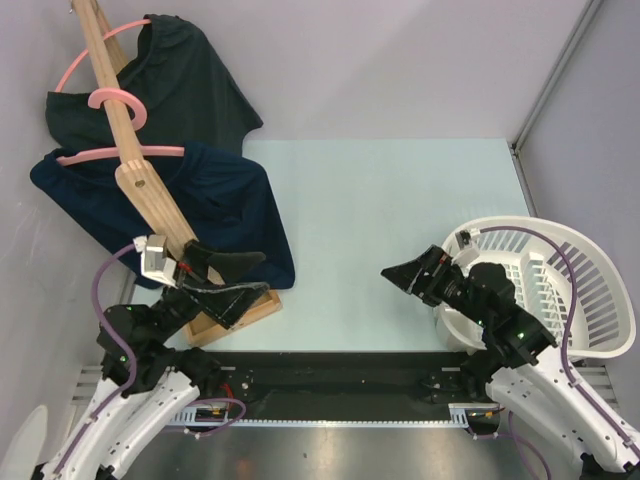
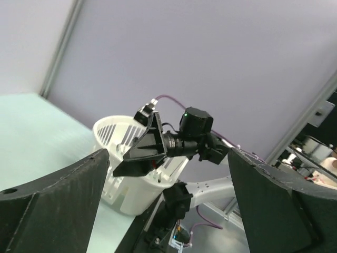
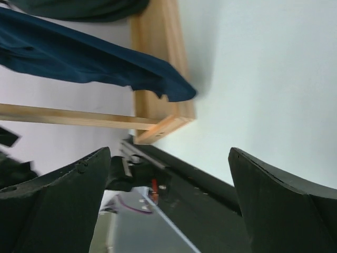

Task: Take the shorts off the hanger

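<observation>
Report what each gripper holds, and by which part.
Nothing is held. The left gripper and the right gripper both have their jaws wide open and empty.

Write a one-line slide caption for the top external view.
Navy shorts and dark green shorts hang on pink hangers, wooden rack; left hand and right hand open; white basket nearby.
</observation>
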`<state>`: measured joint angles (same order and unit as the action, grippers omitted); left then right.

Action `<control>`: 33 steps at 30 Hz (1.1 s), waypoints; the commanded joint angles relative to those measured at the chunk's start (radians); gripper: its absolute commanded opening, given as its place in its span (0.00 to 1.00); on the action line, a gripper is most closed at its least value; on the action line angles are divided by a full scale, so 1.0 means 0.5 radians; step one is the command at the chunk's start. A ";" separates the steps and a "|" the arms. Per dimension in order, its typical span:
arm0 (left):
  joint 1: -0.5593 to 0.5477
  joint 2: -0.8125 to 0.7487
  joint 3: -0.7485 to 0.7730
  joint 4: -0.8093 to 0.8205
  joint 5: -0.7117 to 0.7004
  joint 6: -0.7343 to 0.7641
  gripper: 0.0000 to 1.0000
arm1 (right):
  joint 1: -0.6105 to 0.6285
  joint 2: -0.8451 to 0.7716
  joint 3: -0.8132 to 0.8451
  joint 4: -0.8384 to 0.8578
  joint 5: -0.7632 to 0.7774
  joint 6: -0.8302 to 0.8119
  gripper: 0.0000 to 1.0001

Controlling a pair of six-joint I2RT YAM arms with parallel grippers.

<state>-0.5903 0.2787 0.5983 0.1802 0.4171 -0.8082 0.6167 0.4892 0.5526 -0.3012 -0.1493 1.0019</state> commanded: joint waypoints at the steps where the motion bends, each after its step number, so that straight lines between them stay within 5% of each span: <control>1: 0.003 -0.081 0.122 -0.731 -0.190 0.095 1.00 | 0.009 0.019 0.137 -0.346 0.176 -0.276 1.00; 10: 0.003 -0.612 0.254 -1.317 -0.588 0.104 1.00 | 0.009 0.278 0.306 -0.226 0.059 -0.525 1.00; 13: 0.003 -0.701 0.307 -1.434 -0.516 0.141 1.00 | 0.021 0.472 0.502 -0.226 0.001 -0.660 1.00; 20: 0.000 -0.634 0.420 -1.753 -0.319 0.199 1.00 | 0.233 1.134 1.112 0.031 0.121 -1.031 1.00; 25: 0.003 -0.646 0.540 -1.891 -0.353 0.217 1.00 | 0.426 1.435 1.450 0.558 -0.060 -1.558 1.00; 33: 0.003 -0.653 0.672 -2.035 -0.395 0.242 1.00 | 0.442 2.132 2.284 0.658 -0.351 -1.774 1.00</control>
<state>-0.5907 0.0044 0.8837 -0.7799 0.2226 -0.7197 0.8402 1.4548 1.5261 -0.0738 -0.2321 0.2157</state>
